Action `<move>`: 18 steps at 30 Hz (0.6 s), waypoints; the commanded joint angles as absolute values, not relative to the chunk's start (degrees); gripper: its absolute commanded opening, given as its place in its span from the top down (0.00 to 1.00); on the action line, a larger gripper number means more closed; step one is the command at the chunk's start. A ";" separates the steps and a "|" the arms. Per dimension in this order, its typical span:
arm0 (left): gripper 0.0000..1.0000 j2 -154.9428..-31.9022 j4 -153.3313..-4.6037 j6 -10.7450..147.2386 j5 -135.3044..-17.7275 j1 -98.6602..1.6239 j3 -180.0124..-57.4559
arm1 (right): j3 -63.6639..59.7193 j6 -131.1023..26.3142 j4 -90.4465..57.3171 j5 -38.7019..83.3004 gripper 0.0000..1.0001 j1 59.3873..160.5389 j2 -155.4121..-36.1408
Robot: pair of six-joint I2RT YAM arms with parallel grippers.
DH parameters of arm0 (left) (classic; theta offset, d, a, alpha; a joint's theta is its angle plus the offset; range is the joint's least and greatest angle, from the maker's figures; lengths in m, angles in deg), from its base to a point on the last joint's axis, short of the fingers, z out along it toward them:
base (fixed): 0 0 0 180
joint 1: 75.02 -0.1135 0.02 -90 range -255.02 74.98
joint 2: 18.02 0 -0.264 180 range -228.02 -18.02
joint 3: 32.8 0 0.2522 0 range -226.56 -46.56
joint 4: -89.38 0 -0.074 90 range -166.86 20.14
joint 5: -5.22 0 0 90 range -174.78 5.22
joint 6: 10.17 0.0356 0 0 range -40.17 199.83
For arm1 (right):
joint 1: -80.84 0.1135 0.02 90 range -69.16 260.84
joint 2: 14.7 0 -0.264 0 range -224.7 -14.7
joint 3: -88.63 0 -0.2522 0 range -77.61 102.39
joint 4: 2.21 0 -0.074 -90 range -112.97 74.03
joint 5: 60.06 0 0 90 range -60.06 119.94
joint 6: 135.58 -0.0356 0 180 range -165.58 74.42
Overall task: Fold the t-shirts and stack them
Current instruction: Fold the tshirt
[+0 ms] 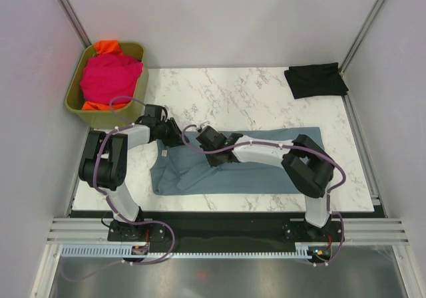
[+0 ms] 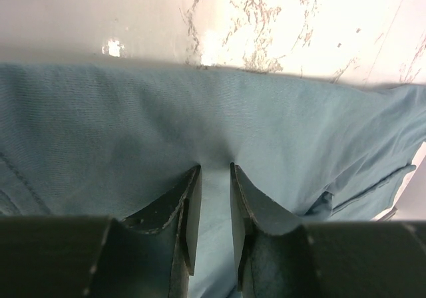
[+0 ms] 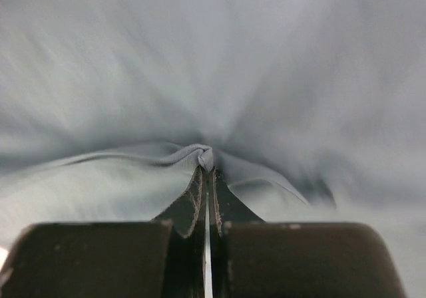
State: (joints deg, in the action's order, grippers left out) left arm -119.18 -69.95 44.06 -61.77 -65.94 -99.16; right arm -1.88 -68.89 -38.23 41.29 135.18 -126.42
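A slate blue-grey t-shirt [image 1: 266, 171] lies partly folded across the near half of the marble table [image 1: 219, 92]. My left gripper [image 1: 176, 134] is at the shirt's far left edge. In the left wrist view its narrow-set fingers [image 2: 190, 198] hold nothing, and the blue cloth [image 2: 133, 132] shows through the gap between them. My right gripper [image 1: 199, 139] sits just to the right, shut on a small raised pinch of the same shirt [image 3: 203, 155]. A folded black t-shirt [image 1: 315, 80] lies at the far right corner. Magenta-pink [image 1: 110, 77] and orange [image 1: 106, 46] t-shirts sit in the bin.
The olive-green bin [image 1: 76, 102] stands off the table's far left corner. Grey walls and metal posts close in the table on three sides. Bare marble shows between the blue-grey shirt and the black one.
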 commanded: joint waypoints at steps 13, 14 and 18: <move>0.68 -122.52 -67.11 45.19 -64.91 -66.84 -107.90 | -25.75 -78.98 -44.35 47.25 0.34 139.99 -98.29; 0.66 -122.17 -66.67 45.89 -64.91 -66.84 -108.35 | -25.49 -79.06 -44.71 47.52 0.22 139.99 -97.06; 0.57 -119.54 -63.60 48.53 -65.62 -66.49 -110.46 | -22.51 -77.66 -45.41 48.14 0.17 139.99 -95.99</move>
State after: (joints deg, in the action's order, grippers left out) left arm -122.50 -66.14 45.00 -63.74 -66.33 -107.45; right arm -25.62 -77.52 -44.46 45.84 139.77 -98.33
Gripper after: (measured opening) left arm 0.417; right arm 0.821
